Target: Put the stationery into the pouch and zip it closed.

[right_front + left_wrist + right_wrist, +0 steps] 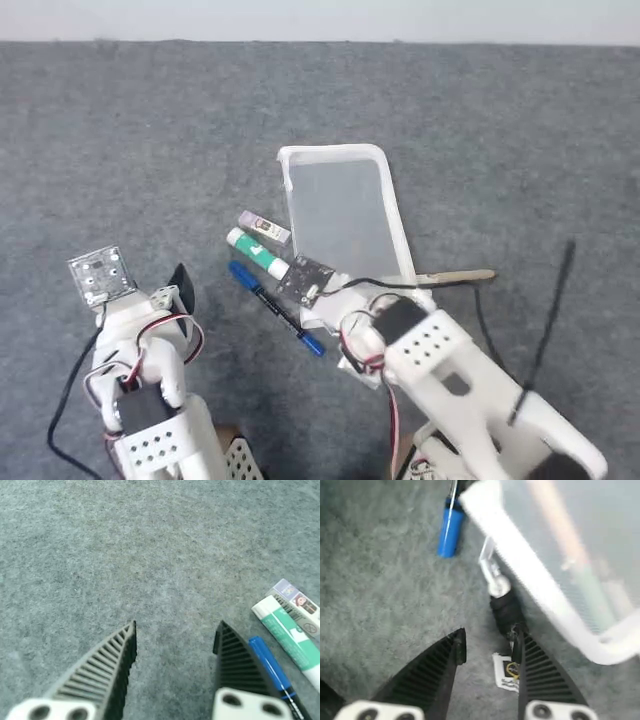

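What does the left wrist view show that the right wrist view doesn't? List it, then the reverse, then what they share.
Left wrist, not right: the open left gripper, a green-and-white glue stick and a small eraser beside it. Right wrist, not left: the open right gripper, the pouch with its white rim, and its zipper pull. Both: the blue pen on the grey table.

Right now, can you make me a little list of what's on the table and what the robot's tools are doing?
pouch: flat on the grey table
outside pouch: eraser, glue stick, blue pen, side by side
left tool: open, beside the blue pen
right tool: open, at the pouch's zipper pull
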`<action>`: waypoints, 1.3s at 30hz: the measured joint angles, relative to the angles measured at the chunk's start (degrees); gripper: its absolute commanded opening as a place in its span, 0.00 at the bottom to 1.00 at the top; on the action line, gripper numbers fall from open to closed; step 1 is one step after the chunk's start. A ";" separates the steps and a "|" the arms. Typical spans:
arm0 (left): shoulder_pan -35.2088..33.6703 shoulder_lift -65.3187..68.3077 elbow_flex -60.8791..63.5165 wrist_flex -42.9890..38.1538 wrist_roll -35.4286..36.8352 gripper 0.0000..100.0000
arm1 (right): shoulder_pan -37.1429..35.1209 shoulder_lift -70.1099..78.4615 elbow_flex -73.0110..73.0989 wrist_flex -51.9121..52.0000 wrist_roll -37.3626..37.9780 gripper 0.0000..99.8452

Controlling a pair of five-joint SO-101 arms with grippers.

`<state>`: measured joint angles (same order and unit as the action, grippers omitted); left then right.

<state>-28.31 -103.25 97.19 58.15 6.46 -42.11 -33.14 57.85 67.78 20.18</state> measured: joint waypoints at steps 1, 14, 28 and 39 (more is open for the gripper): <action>0.00 0.00 0.00 0.00 0.00 0.24 | 0.00 1.85 -0.35 0.00 0.00 0.16; 0.00 0.00 0.00 0.00 0.00 0.24 | 1.32 10.99 -3.60 -5.01 0.00 0.16; 0.00 0.00 0.00 0.00 0.00 0.24 | 4.04 12.13 -3.60 -7.82 0.44 0.16; 0.00 0.00 0.00 0.00 0.00 0.24 | 3.96 12.13 -3.87 -5.19 5.10 0.16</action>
<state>-28.31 -103.25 97.19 58.15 6.46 -38.15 -21.01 53.98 62.59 25.27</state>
